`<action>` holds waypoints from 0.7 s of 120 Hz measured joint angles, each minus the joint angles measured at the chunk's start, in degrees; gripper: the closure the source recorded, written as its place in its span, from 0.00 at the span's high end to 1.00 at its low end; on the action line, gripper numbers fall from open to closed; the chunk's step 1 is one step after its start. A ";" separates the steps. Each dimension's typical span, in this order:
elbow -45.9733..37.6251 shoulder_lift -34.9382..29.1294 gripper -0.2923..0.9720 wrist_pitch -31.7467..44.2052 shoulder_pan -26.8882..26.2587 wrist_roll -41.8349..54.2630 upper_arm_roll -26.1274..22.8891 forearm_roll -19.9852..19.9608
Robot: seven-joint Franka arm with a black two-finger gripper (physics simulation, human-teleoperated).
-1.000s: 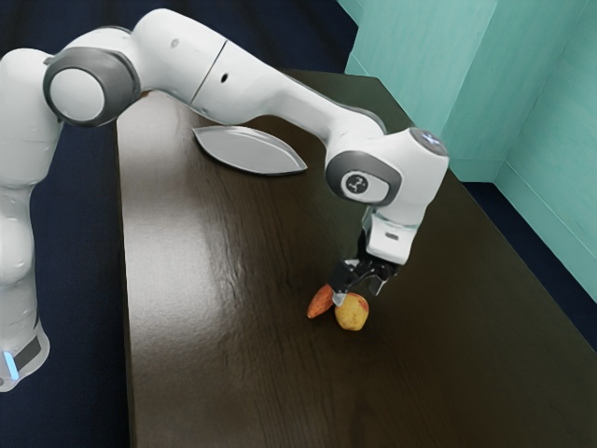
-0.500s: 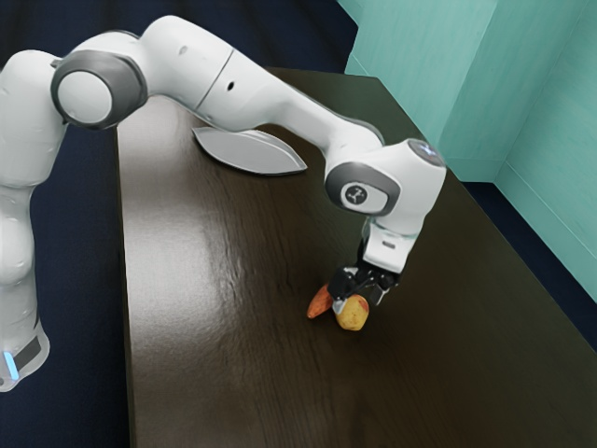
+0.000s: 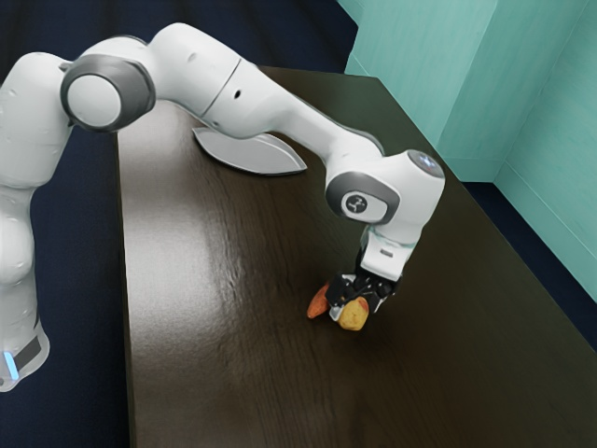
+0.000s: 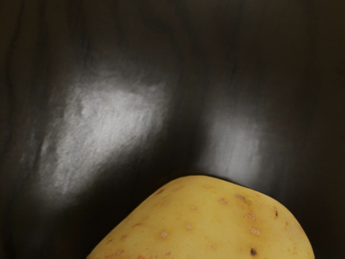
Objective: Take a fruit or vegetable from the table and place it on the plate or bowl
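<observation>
A yellow potato (image 3: 354, 319) lies on the dark wooden table (image 3: 215, 280), right beside an orange carrot-like vegetable (image 3: 318, 302) on its exterior-view left. My black gripper (image 3: 353, 301) is lowered straight onto the potato, open, with its fingers straddling the top. In the wrist view the speckled potato (image 4: 210, 224) lies close under the hand. A grey plate (image 3: 250, 152) rests at the far end of the table, partly behind my arm.
Teal walls (image 3: 522, 84) stand beyond the table's right side in the exterior view. The table's left edge (image 3: 124, 308) drops off toward my base. Bare tabletop lies between the vegetables and the plate.
My hand has come down from just above the potato until the fingers reach around its top. The potato, the orange vegetable and the plate have stayed put.
</observation>
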 joint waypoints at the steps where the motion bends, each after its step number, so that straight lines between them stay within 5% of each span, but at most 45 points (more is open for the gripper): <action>1: -0.01 0.04 0.77 0.00 0.00 0.02 0.00 0.00; 30: 0.02 0.30 0.60 0.17 0.01 0.43 0.03 0.04; 84: 0.85 -4.65 0.44 -0.30 0.02 0.65 -0.12 0.10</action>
